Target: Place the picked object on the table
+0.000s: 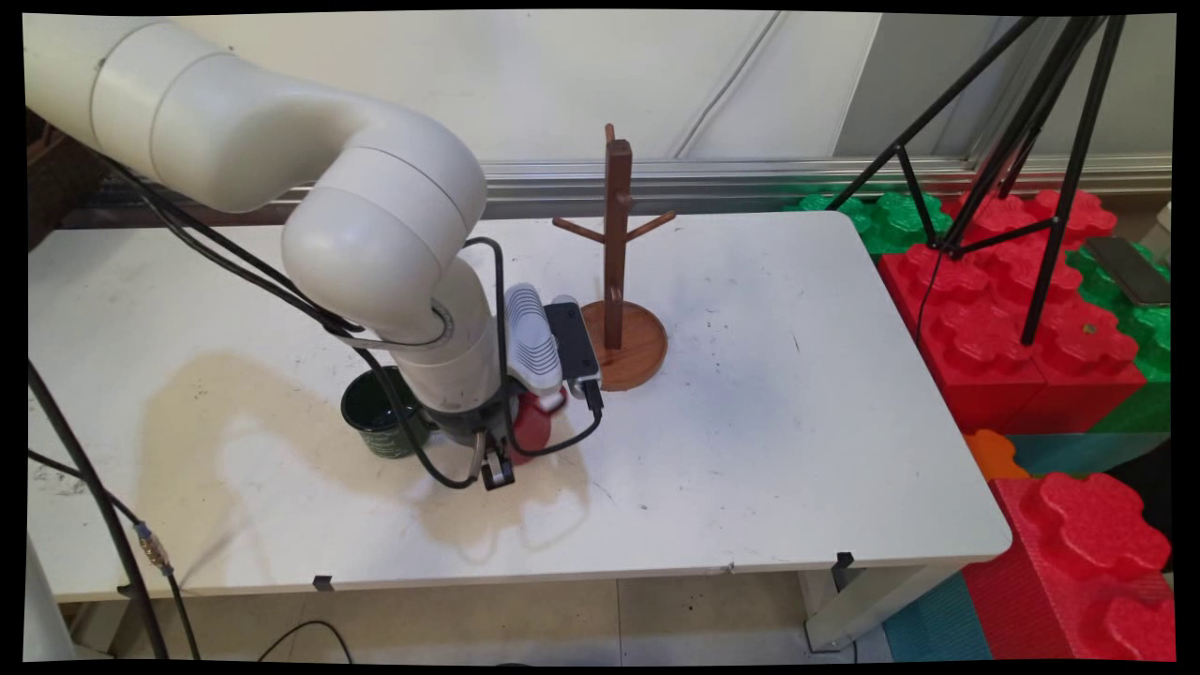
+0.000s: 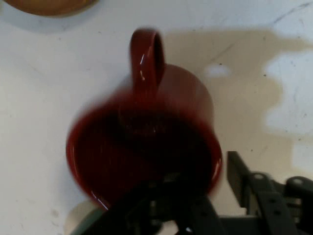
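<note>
Mostly hidden red mug (image 1: pixel 532 424) behind arm

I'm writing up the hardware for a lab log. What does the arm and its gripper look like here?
The arm is glossy white, made of thick rounded links joined by cylindrical joints. Black cables run along it and loop round the wrist. A white ribbed module with a black box is fixed to the wrist's side. The gripper is black, with a jointed metal linkage.

Mug (image 2: pixel 146 147) under claw (image 1: pixel 497 464); second mug (image 1: pixel 375 412) just left; mug tree (image 1: pixel 619 281) behind, right.
</note>
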Available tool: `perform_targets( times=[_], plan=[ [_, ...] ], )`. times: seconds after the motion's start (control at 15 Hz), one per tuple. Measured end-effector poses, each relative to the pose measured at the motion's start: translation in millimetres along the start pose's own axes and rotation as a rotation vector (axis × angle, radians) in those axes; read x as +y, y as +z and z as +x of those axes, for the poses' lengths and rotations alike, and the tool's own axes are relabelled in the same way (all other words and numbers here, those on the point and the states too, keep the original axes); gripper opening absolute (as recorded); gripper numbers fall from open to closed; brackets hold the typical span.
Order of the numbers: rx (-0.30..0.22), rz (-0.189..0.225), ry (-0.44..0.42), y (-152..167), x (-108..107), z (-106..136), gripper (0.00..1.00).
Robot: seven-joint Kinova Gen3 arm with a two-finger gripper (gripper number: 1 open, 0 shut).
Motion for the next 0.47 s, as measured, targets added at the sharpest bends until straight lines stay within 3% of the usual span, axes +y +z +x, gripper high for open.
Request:
perform_targets(
  times=[0.47],
  plan=[
    [0.017,0.004,0.016,0.1,-3.4,5.5,1.0]
  ],
)
